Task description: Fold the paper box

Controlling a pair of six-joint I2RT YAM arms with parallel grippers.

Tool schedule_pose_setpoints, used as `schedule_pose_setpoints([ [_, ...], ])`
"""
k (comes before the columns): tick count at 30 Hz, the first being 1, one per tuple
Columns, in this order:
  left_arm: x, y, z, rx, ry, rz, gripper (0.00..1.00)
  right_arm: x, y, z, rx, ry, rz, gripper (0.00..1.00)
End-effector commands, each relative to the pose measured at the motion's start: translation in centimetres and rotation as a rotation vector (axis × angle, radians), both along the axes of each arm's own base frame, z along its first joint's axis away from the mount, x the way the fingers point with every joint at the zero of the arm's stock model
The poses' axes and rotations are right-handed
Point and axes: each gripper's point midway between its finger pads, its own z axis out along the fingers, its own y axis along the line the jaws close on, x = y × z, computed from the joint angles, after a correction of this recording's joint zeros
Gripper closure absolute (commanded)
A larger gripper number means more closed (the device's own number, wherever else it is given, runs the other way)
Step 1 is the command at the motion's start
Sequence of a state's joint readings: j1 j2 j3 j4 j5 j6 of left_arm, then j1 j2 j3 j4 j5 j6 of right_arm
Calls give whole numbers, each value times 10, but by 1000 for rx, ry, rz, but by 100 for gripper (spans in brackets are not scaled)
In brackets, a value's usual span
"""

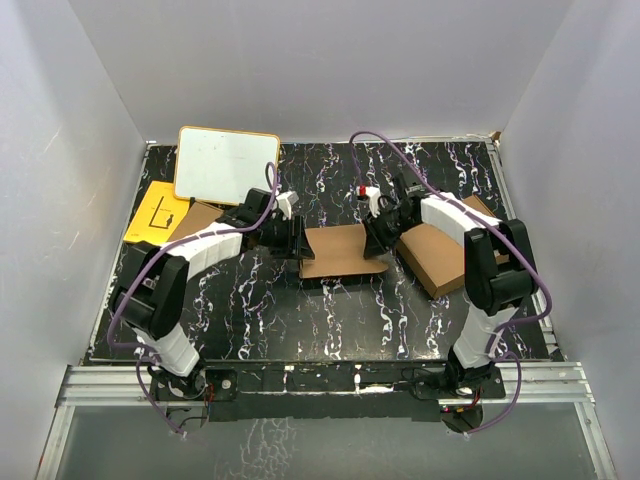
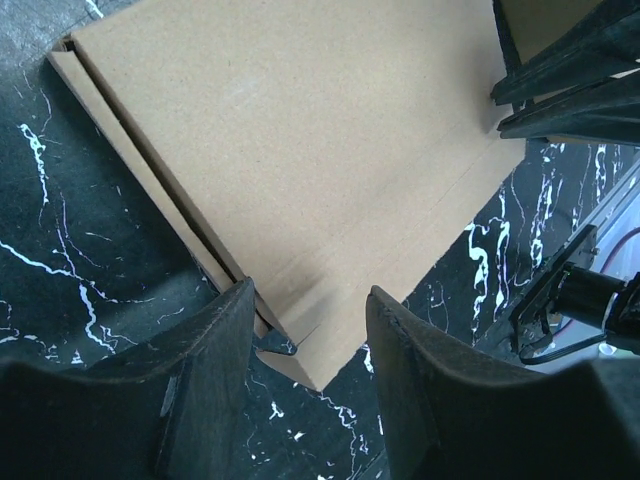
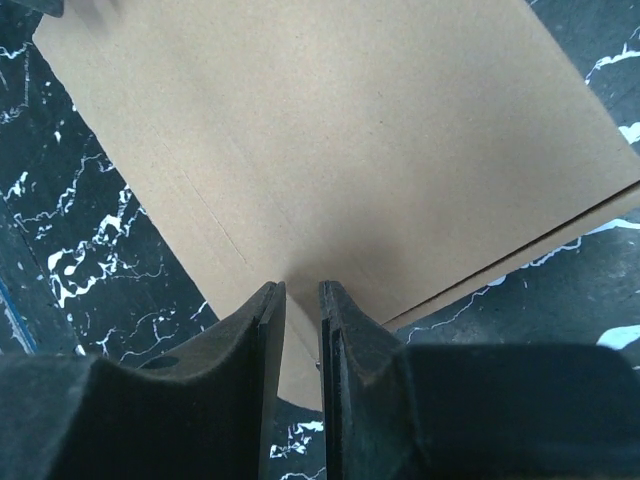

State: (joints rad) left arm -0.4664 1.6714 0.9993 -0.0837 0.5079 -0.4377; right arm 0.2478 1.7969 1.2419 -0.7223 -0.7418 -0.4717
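Inside white walls, on the black marbled tabletop [image 1: 330, 325], the paper box [image 1: 338, 252] stood partly folded near the middle. The right gripper [image 3: 302, 290] was clenched on its right edge, and the left gripper [image 2: 310, 300] had its fingers spread astride the left corner, grasping nothing. A bigger brown box [image 1: 445, 262] sat toward the right edge, and a white board [image 1: 225, 163] and a yellow sheet [image 1: 155, 212] lay at the far left corner. The step in hand looked like taking hold at both ends to raise a flap, so the next move probably called for the left fingers to close on the flap's edge while the right held firm.
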Motion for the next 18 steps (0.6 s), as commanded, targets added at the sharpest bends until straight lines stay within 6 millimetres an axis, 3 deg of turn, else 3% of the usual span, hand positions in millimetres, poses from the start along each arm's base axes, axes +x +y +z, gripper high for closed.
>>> schedule_pose_setpoints([
  [1,-4,6,-15,30,34,-1,54,3,-1,-20,-28,-3,-2,75],
  [5,-6,8,-24,55,64,1,54,1,0,-31,-32,23,0,76],
  [12,-7,15,-38,117,106,0,55,3,7,-15,16,-9,27,75],
  [14,-4,13,-33,113,94,3,55,1,11,-4,55,-19,50,74],
  [18,4,11,-4,76,16,24,55,1,20,25,138,-70,78,70],
])
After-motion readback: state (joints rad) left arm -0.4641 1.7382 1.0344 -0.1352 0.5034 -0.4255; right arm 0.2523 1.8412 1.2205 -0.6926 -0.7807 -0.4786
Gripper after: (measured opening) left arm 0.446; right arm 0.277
